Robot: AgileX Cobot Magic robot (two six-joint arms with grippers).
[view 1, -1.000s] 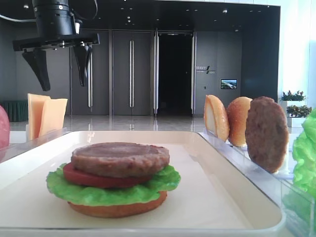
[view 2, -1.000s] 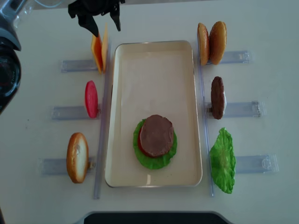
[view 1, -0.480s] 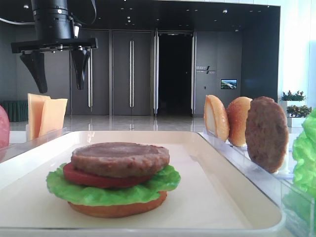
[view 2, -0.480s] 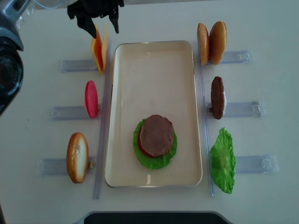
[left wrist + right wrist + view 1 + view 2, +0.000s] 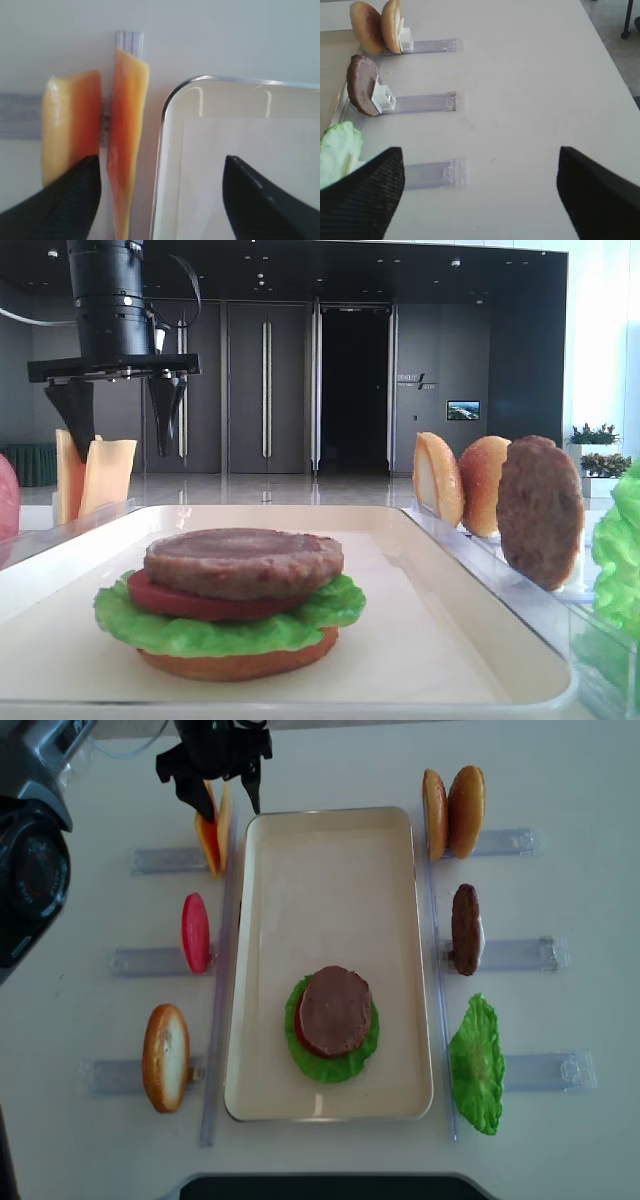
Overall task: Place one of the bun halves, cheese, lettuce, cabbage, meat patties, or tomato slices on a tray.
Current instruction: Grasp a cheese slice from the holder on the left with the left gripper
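Two yellow-orange cheese slices (image 5: 224,820) stand on edge in a rack left of the cream tray (image 5: 330,850). My left gripper (image 5: 218,798) is open and low over them. In the left wrist view the nearer cheese slice (image 5: 127,140) lies between its fingers, untouched by either. The other slice (image 5: 70,125) is beside the left finger, and the tray corner (image 5: 240,130) is also within the span. On the tray sits a stack of bun bottom, lettuce (image 5: 200,625), tomato and meat patty (image 5: 243,562). My right gripper (image 5: 480,200) hangs open over bare table.
Clear racks flank the tray. On the left are a tomato slice (image 5: 195,932) and a bun half (image 5: 165,1057). On the right stand two bun halves (image 5: 452,812), a patty (image 5: 465,928) and a lettuce leaf (image 5: 476,1063).
My left gripper has come down, still open, until its fingertips reach the tops of the cheese slices. Nothing else has moved.
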